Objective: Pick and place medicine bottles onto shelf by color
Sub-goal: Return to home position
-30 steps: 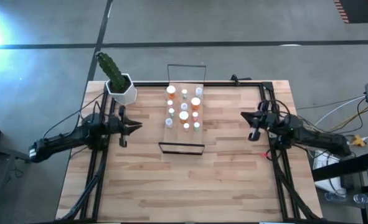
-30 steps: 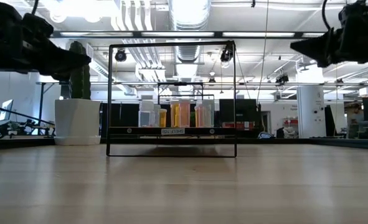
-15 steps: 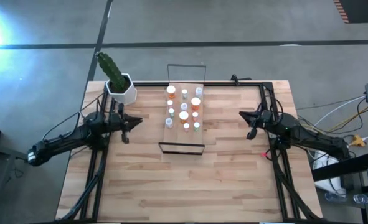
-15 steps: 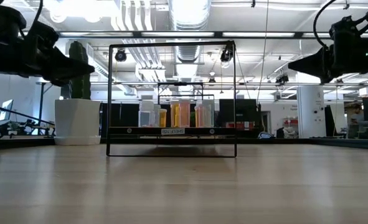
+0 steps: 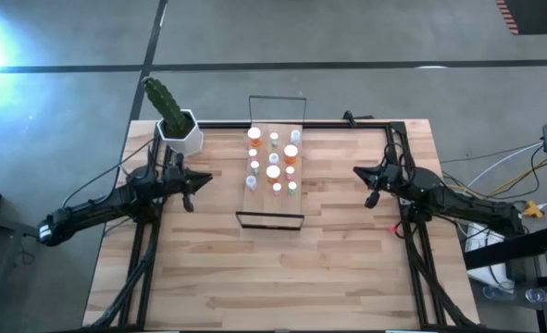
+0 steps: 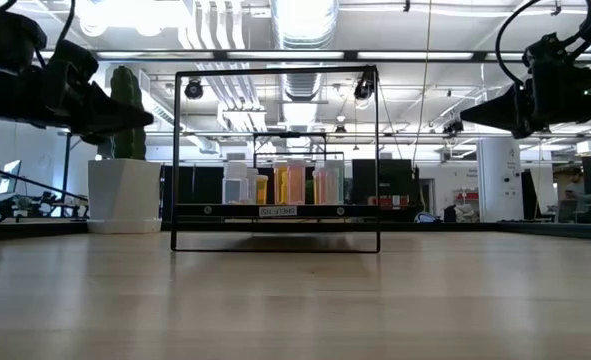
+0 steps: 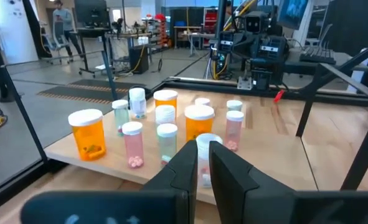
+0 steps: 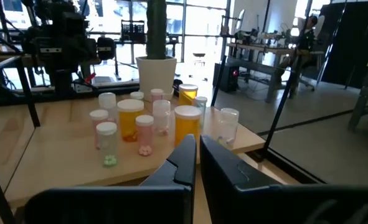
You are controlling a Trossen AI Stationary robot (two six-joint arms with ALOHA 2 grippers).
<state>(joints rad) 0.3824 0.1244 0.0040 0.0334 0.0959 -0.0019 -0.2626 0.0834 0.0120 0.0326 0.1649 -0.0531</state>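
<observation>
The medicine bottles (image 5: 273, 162) stand upright in a cluster on the shelf (image 5: 271, 205), a light-wood board with a black wire frame at mid-table. Their caps are white; their bodies are orange, pink, greenish or clear. My left gripper (image 5: 202, 179) hovers shut to the left of the shelf, pointing at it, and in its wrist view the bottles (image 7: 165, 134) stand just past its fingers (image 7: 203, 163). My right gripper (image 5: 356, 174) hovers shut to the right of the shelf, facing the bottles (image 8: 146, 127). Both show above the table in the low view, left (image 6: 147, 119) and right (image 6: 463, 116).
A white pot with a green cactus (image 5: 179, 129) stands at the table's far left corner, close behind my left arm. The shelf's wire frame (image 6: 275, 160) rises at both ends of the board. Bare tabletop (image 5: 273, 268) lies toward the near edge.
Both grippers have come down somewhat toward the table. The right one has also crept a little toward the shelf. The bottles and shelf have stayed put.
</observation>
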